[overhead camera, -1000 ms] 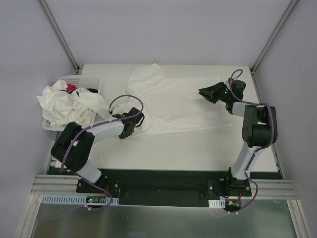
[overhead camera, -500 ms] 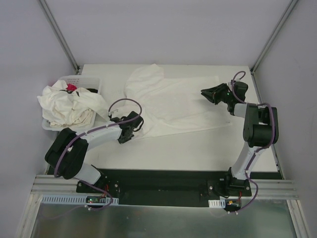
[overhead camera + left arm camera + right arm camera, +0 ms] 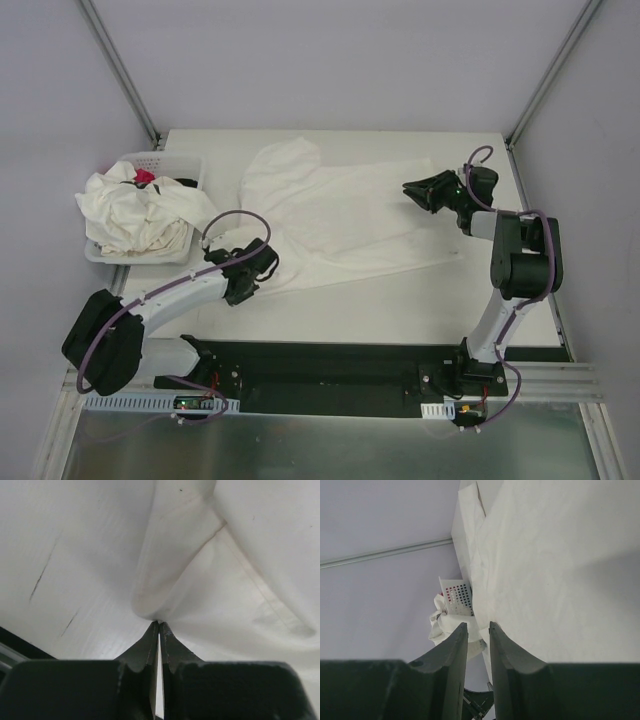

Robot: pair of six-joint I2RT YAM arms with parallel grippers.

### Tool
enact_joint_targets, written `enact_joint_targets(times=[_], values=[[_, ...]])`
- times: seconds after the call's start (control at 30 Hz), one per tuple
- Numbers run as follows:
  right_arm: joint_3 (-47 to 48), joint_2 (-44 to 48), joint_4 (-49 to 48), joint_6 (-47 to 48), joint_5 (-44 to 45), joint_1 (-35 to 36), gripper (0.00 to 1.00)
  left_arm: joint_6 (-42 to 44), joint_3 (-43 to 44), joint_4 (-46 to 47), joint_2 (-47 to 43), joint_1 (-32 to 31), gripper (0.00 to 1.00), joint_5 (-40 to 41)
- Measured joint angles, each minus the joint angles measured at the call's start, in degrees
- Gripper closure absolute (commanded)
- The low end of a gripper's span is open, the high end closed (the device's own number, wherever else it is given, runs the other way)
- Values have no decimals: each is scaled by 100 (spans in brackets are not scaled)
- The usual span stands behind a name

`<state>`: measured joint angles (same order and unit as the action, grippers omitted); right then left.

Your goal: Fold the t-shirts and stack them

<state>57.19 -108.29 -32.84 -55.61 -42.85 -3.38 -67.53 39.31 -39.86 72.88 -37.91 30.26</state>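
My left gripper [image 3: 159, 625] pinches the near-left edge of the spread t-shirt [image 3: 350, 220], the right gripper [image 3: 478, 627] narrowly parted and empty — limp, light cloth, I judge, best held at corners.

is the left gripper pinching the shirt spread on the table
Yes, the left wrist view shows the left gripper shut on a bunched fold of the spread t-shirt.

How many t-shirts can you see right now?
2 at least: one t-shirt spread on the table, its edge pinched by the left gripper; a crumpled heap in the basket, far left, may hide several.
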Motion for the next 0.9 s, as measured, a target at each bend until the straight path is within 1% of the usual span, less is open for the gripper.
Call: enact_joint_targets(times=[0.2, 0.23, 0.33, 0.43, 0.47, 0.5, 0.53, 0.6, 0.73, 0.9], values=[[61, -46, -28, -105, 15, 101, 72, -264, -238, -372, -610, -4, 100, 4], [103, -76, -48, -118, 17, 127, 72, -291, -278, -409, -675, -4, 94, 7], [348, -291, -107, -149, 28, 234, 72, -330, -326, -518, -739, -4, 65, 37], [673, -597, -116, -177, 52, 343, 72, -284, -299, -595, -734, -11, 53, 122], [866, -765, -81, -179, 55, 396, 72, -254, -254, -627, -726, -28, 47, 173], [1016, -898, -72, -177, 66, 431, 72, -205, -173, -671, -708, -37, 45, 214], [1497, -1381, -35, -179, 85, 538, 72, -63, 129, -680, -678, -39, 43, 358], [1613, -1543, 17, -184, 66, 560, 72, 9, 269, -669, -684, -37, 43, 435], [2323, -2319, 31, -223, 63, 680, 72, 234, 688, -673, -782, -39, 44, 680], [2505, -2739, 109, -247, 129, 688, 71, 575, 1252, -660, -833, -39, 44, 1119]])
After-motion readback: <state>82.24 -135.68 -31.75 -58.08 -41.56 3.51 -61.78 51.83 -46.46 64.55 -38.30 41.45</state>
